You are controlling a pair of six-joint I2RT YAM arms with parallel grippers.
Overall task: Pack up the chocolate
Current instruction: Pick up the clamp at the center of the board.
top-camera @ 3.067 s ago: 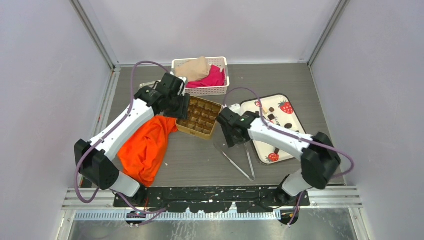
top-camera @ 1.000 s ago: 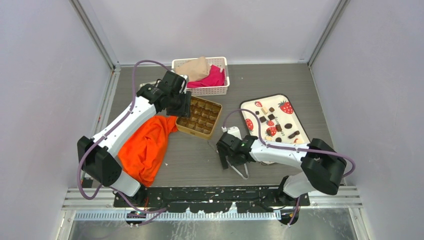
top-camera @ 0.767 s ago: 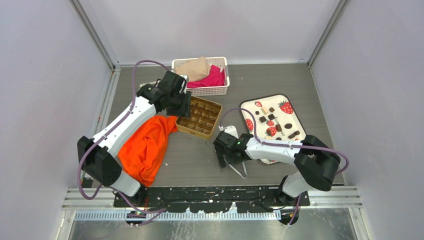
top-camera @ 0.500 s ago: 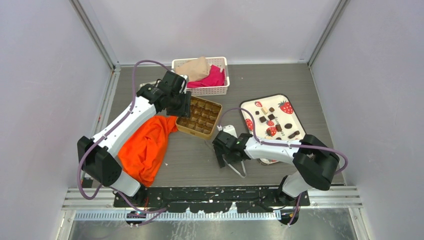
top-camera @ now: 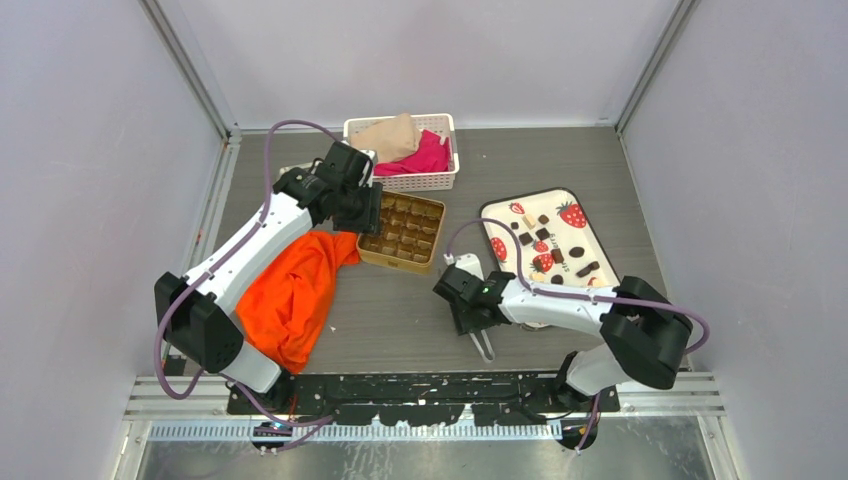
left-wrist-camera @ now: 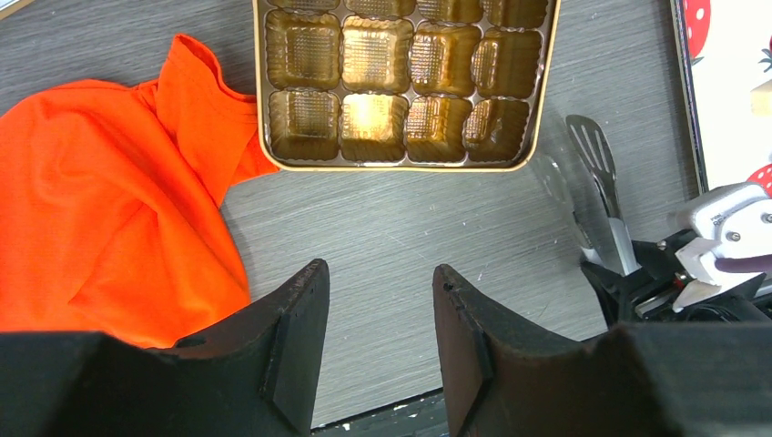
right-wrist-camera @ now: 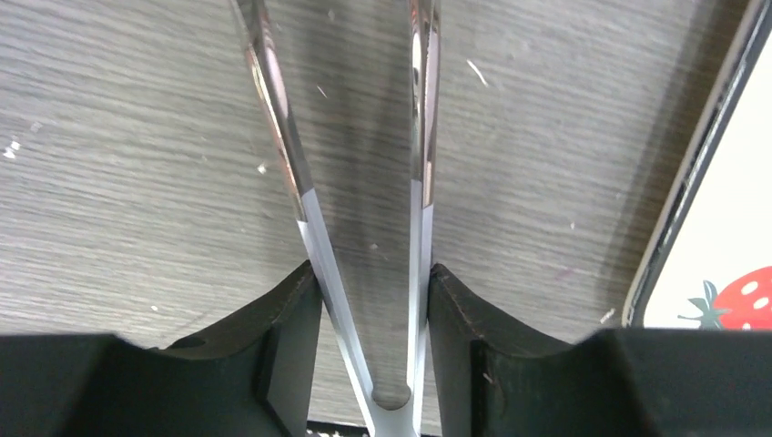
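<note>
The chocolate [top-camera: 526, 239] lies as several small dark and pale pieces on the white strawberry tray [top-camera: 540, 193]. The gold tin [top-camera: 403, 232] sits left of it; its brown compartments [left-wrist-camera: 401, 82] show empty in the left wrist view. Metal tongs [top-camera: 483, 345] lie on the table between tin and tray. My right gripper [right-wrist-camera: 373, 269] is closing on the tongs [right-wrist-camera: 421, 164] near their hinge, one finger against each arm. My left gripper [left-wrist-camera: 378, 269] hovers open and empty by the tin's left edge [top-camera: 352, 208].
An orange cloth [top-camera: 295, 290] is spread left of the tin, under the left arm. A white basket [top-camera: 405, 180] holding beige and pink cloths stands behind the tin. The tray's dark rim [right-wrist-camera: 701, 182] runs just right of the right gripper.
The right gripper came down over the hinge end of the tongs and is closing, squeezing their arms from a wide V to a narrower one. The tin has turned slightly. The left arm stayed put.
</note>
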